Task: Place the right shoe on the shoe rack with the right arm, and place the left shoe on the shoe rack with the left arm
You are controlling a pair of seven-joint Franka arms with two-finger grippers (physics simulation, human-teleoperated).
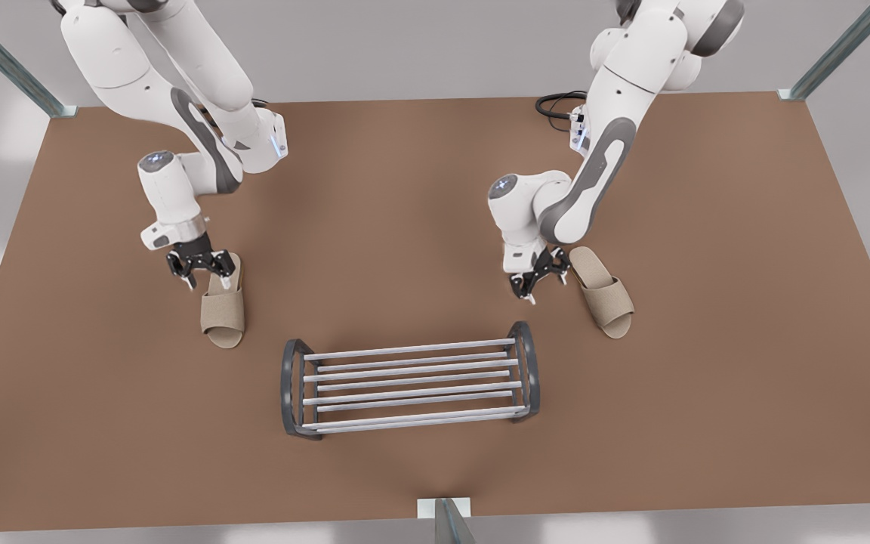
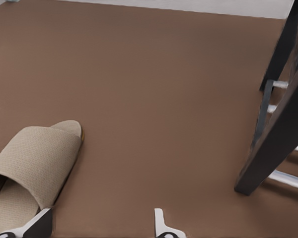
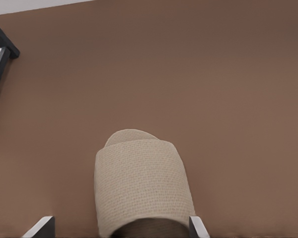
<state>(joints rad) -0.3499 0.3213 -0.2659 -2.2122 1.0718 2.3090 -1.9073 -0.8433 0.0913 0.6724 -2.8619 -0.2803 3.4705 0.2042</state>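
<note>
Right gripper (image 1: 207, 276) is hovering low over the heel end of the right shoe (image 1: 223, 310). Its fingers are spread, and in the right wrist view they are straddling the shoe's width without gripping it. Taking the shoe rack (image 1: 412, 350) as dial centre in the front view, this shoe is lying flat on the brown table (image 1: 405, 189) at about 10 o'clock, well apart from the rack.

Left gripper (image 1: 538, 282) is hanging just beside the left shoe (image 1: 605, 295), which is lying at the gripper's 3 o'clock in the front view and at about 2 o'clock from the rack. The fingers are released, and bare table is showing between them in the left wrist view. The gripper is not yet lined up over this shoe.

Both tiers of the rack are carrying nothing, so neither placement has been made.

Handling assessment: both slippers are looking light and soft. The woven upper band is likely to give under pressure, while the sole with its thin yellowish edge looks like the firmer part. Pinching across the sole edges near the heel, or across the band and sole together, appears the soundest hold. The weave should be giving fair grip. The rack's round bars are leaving gaps, so a shoe set down askew may tilt.
</note>
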